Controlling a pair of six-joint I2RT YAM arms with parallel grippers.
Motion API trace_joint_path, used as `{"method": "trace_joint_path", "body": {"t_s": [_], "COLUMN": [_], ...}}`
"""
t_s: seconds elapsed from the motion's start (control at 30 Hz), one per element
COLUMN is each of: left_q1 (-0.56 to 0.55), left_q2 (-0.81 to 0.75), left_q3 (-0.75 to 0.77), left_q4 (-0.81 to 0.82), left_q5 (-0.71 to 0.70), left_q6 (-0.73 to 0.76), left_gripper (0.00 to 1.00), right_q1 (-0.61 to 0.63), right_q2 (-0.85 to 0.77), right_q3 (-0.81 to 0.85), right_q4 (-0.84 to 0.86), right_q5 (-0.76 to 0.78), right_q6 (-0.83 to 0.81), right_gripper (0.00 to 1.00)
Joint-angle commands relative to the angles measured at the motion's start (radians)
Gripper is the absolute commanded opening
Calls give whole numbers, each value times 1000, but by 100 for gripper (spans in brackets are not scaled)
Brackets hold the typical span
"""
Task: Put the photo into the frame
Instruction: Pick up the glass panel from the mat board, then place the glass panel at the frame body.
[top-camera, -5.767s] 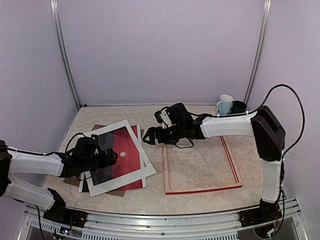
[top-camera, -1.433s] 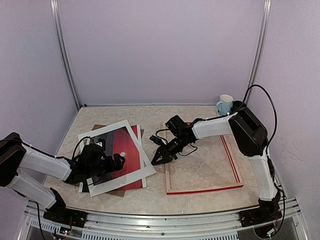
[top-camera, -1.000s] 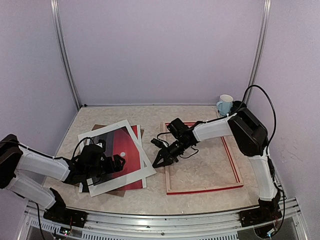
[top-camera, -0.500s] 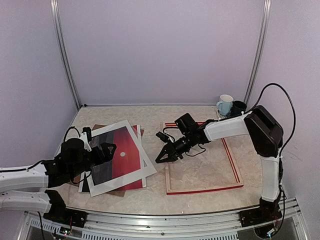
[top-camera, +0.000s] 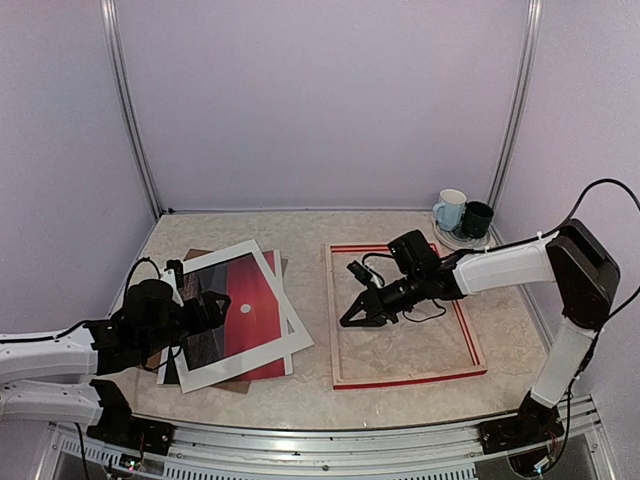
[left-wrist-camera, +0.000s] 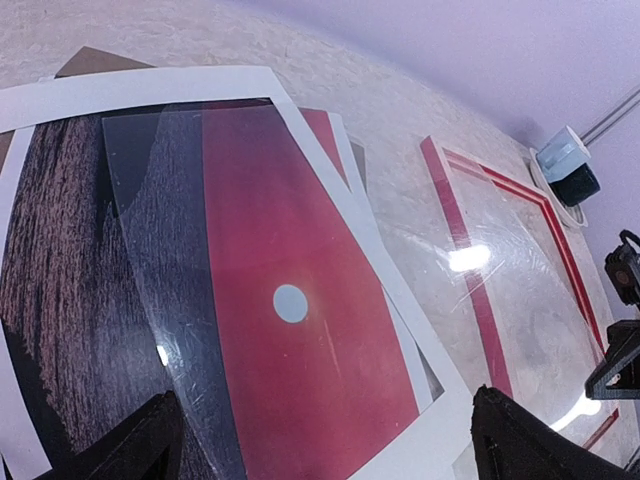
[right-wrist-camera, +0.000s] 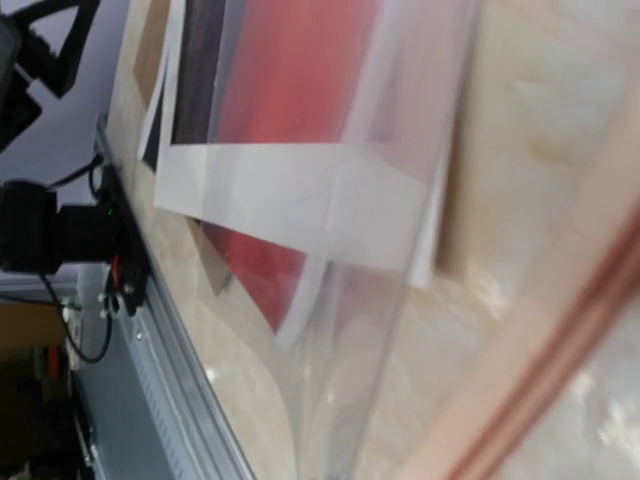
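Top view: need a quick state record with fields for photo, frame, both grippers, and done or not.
photo: flat at the table's left, under a white mat, outside the frame
frame: flat, right of the photo, no photo in it
left gripper: open, over the photo's near-left part, holding nothing
right gripper: shut, over the frame's left side
white mug, dark mug: back right corner
task: not yet done
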Motion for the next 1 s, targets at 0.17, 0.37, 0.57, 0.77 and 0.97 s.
{"method": "trace_joint_path", "body": {"t_s": [0.17,0.37,0.57,0.77,0.97], "left_q1": [-6,-6,-7,-7,-8], "left_q2": [23,41,64,89,127], "left_q3": [6,7,9,20,32], "left_q4": [4,22,41,65,81], "left_q5": [0,9,24,42,52], "left_q6": [9,10,5,5,8], "left_gripper": [99,99,99,99,99], "right_q1": [-36,-80,-142,-196,-244], "right_q2": [-235,-379,-471,-532,-570], "right_q3": [-205,-319,-393,-431,-445], "right_q4": [80,70,24,-31,-106], "right_q5": [146,189,188,172,165], "right_q6": [47,52,18,-19,-82], "right_gripper": [0,0,0,0,0]}}
